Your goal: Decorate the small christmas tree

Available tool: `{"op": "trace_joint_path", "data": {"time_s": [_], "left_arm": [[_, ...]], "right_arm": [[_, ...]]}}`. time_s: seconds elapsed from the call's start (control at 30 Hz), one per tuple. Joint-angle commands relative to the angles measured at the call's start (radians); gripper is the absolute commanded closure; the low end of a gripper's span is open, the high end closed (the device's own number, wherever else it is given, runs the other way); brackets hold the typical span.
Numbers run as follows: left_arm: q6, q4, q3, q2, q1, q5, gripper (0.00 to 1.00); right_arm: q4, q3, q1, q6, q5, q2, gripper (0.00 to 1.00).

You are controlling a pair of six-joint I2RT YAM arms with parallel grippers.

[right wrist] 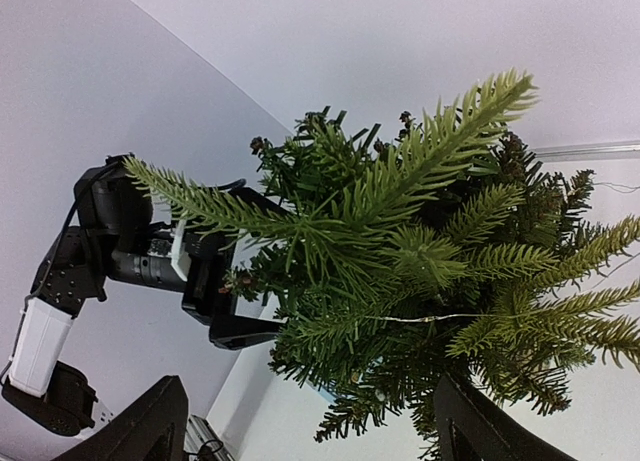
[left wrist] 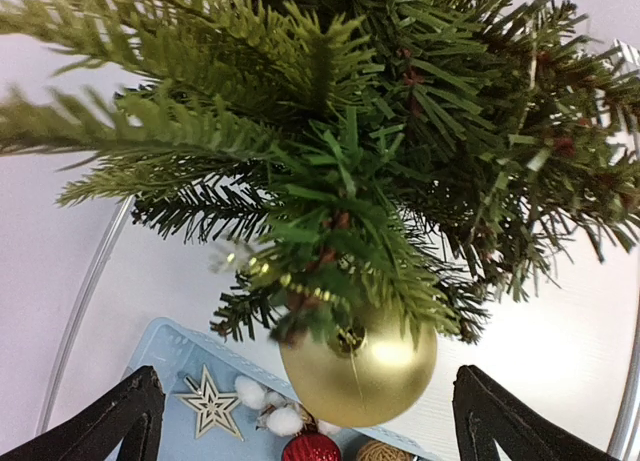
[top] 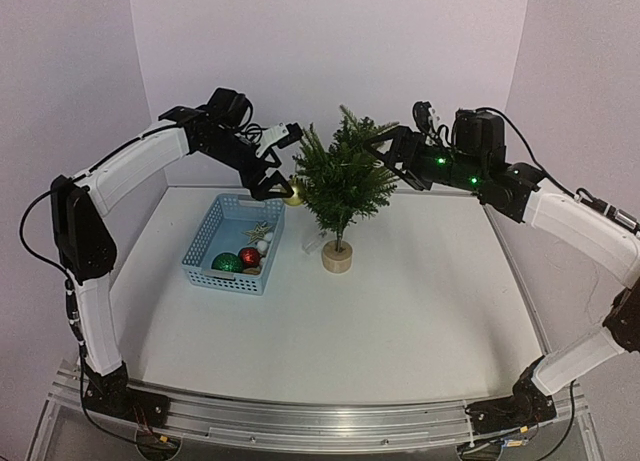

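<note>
Soft, even light from above makes the white desk (top: 400,311) bright, with only pale shadows, and the wide lens bends the rail (top: 320,413) at the lower edge. In my left wrist view the nearest branches of the small christmas tree (left wrist: 400,151) are blurred, the gold ball (left wrist: 358,373) has mild glare, and my left fingers (left wrist: 110,421) look dark.

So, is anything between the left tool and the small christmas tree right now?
Yes. The left tool sits right at the small christmas tree branches, fingers spread wide; only a gold ball, hanging from a branch, lies between them.
</note>
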Motion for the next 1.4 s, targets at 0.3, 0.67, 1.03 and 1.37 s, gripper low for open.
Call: {"op": "trace_joint_path", "data": {"time_s": [0.3,0.67,1.03,1.37], "left_arm": [[0.103,-0.282,0.072,-0.145,0.131,0.178,0.0],[-0.036,-0.165,-0.26,-0.165,0.261,-0.116,0.01],[-0.094,0.033,-0.53,-0.118,0.181,-0.315,0.0],[-0.104,0.0,-0.543,-0.047,0.152,-0.273,0.04]], "right_arm": [[0.029,0.061,-0.004,0.003,-0.031,0.02,0.15],[0.03,0.051,-0.004,0.001,-0.024,0.018,0.15],[0.029,0.037,-0.003,-0.002,-0.018,0.007,0.15],[0.031,0.02,-0.003,0.0,-0.009,-0.01,0.15]]}}
